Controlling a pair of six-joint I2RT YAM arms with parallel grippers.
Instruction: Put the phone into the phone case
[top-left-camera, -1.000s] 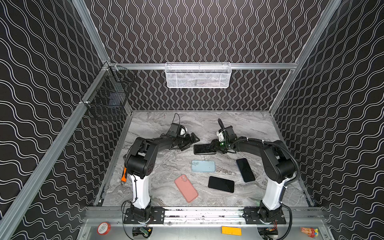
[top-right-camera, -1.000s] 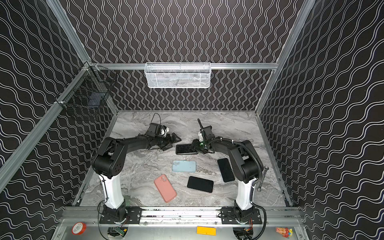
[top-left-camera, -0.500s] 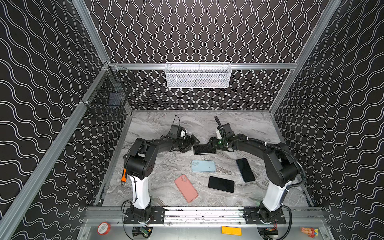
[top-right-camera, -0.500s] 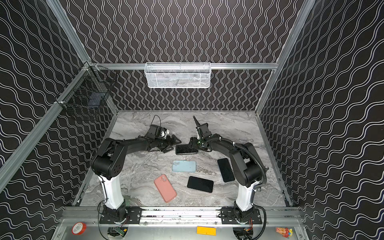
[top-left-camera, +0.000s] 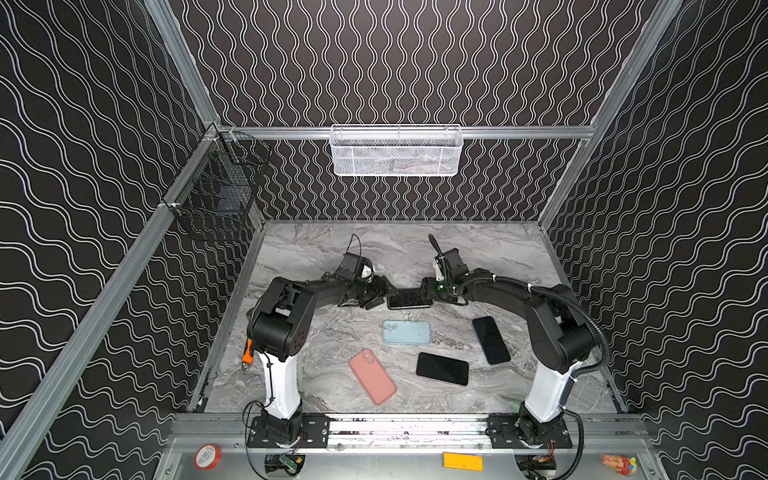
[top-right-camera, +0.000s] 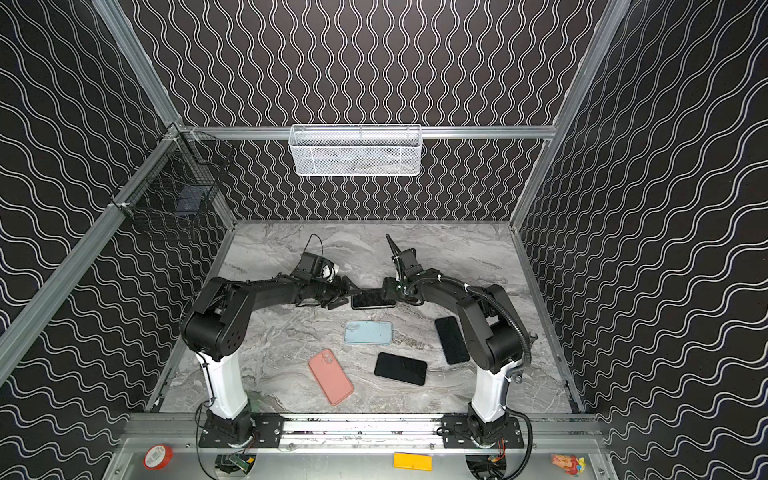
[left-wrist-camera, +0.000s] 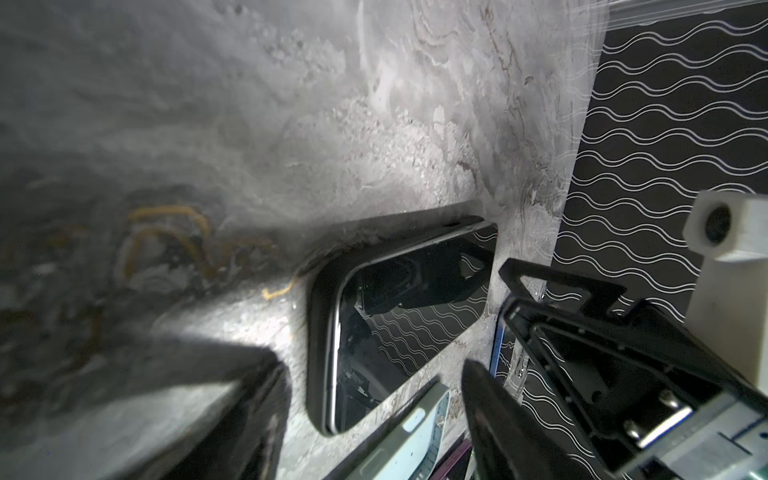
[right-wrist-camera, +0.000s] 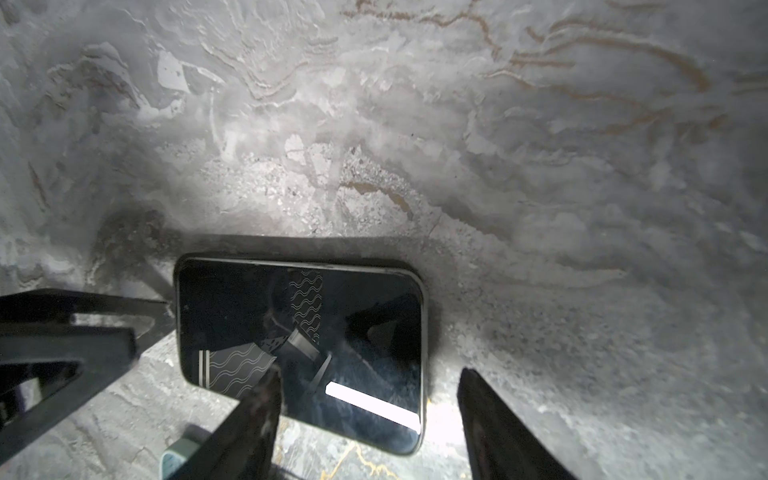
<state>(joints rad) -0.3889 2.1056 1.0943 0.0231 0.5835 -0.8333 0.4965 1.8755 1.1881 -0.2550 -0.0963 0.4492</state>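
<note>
1. Step, my read: seating stage. The phone (top-left-camera: 409, 298) lies flat, screen up, on the counter (top-left-camera: 490, 249), back middle, with one hand at each short end.
2. Left wrist view: the rim of a black case (left-wrist-camera: 318, 332) wraps the phone's near end and one long side. A bright metal edge shows inside the rim, so that corner may not be fully home. Can't confirm.
3. Left hand (top-left-camera: 380, 293): jaws partly apart, nothing held. Its fingers (left-wrist-camera: 257, 415) sit either side of the phone's near corner, with no contact that I can see.
4. Right hand (top-left-camera: 428, 291): jaws also partly apart, nothing clamped. In the right wrist view one fingertip (right-wrist-camera: 257, 415) hangs over the screen; the other is off the phone's side, over bare counter. Touching the glass or not: can't tell.
5. Next move, my call: press down along the edges and corners until the rim closes all round. One hand pins the case, the other pushes.
6. Risk: the glass is slick. A sideways shove at the end would likely skate phone and case together across the counter, so keep the force vertical and light.
7. Spares nearer the front, all well apart from the working pair: light blue case (top-left-camera: 406, 332), pink case (top-left-camera: 372, 376), two bare black phones (top-left-camera: 442, 368). I'd leave them out of this.
</note>
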